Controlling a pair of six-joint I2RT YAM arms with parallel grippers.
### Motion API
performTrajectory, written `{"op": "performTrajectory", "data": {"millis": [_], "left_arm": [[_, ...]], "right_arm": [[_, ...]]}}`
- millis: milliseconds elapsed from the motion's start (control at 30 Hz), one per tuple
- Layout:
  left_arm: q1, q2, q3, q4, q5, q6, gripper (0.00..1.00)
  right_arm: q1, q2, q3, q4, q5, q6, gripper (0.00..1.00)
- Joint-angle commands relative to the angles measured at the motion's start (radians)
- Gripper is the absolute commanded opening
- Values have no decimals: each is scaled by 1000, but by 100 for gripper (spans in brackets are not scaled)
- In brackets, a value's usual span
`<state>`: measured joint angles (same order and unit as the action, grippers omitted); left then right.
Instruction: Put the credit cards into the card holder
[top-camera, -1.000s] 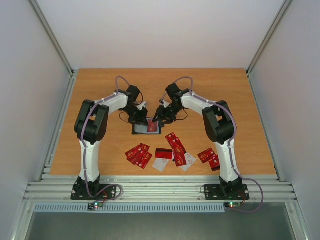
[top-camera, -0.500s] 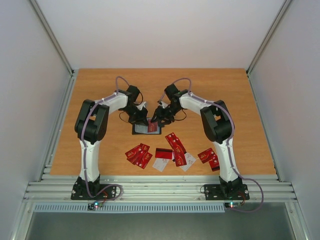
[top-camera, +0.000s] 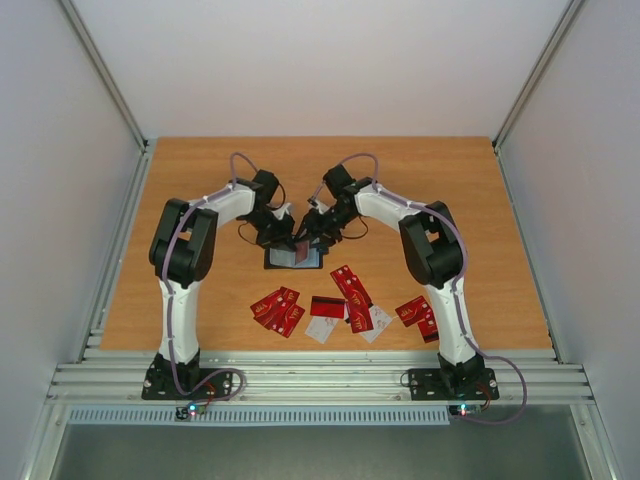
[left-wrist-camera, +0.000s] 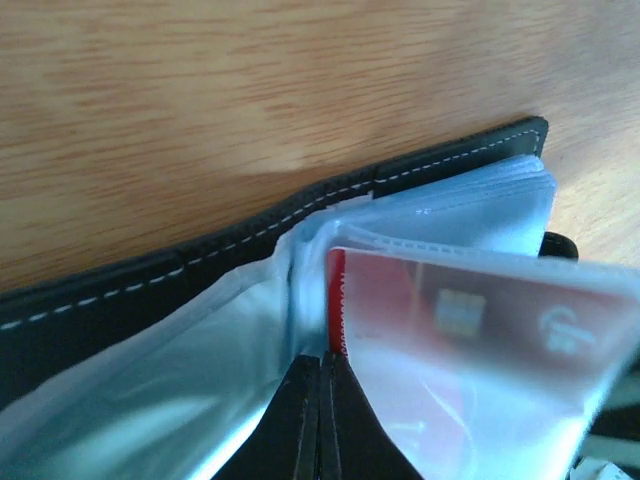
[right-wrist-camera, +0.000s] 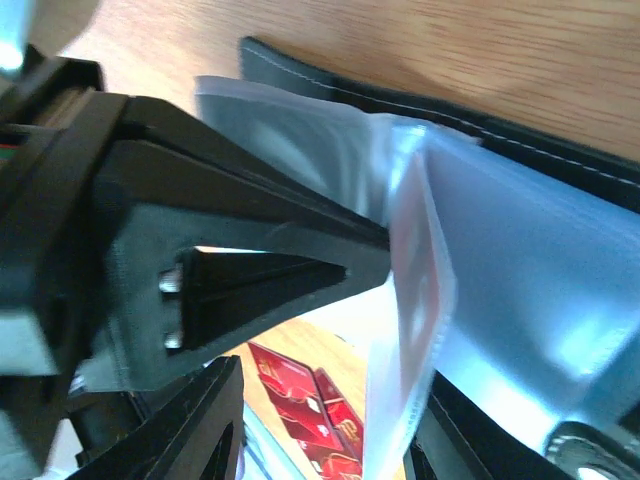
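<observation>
Black leather with white stitching marks the card holder (top-camera: 293, 257), which lies open on the wooden table (top-camera: 200, 170) between the two arms, its clear plastic sleeves (left-wrist-camera: 200, 390) fanned upward; one sleeve carries a red card (left-wrist-camera: 440, 320) with a gold chip; the left gripper (left-wrist-camera: 319, 375) has its fingers pressed tightly together, tips at the root of that sleeve beside the card's edge, and whether a plastic leaf is caught between them cannot be told; the right gripper (top-camera: 312, 236) stands partly spread, its fingers (right-wrist-camera: 212, 425) on either side of the upright sleeve with the red card, a clear gap showing on one side, so it straddles the sleeve rather than clamps it; the other credit cards (top-camera: 352, 287) lie loose nearer the arm bases, in scattered clusters of mostly red with a few white, well apart from both grippers.
</observation>
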<state>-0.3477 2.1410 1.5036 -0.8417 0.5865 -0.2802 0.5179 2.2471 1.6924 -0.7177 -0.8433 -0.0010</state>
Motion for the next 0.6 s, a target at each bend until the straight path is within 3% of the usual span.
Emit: {"op": "performTrajectory", "data": {"millis": [0, 567], "left_arm": [[14, -35, 8, -29, -60, -39, 0], [180, -384, -245, -44, -76, -127, 3]], "right_arm": [[19, 2, 66, -19, -32, 40, 43], [103, 163, 333, -141, -32, 45, 43]]}}
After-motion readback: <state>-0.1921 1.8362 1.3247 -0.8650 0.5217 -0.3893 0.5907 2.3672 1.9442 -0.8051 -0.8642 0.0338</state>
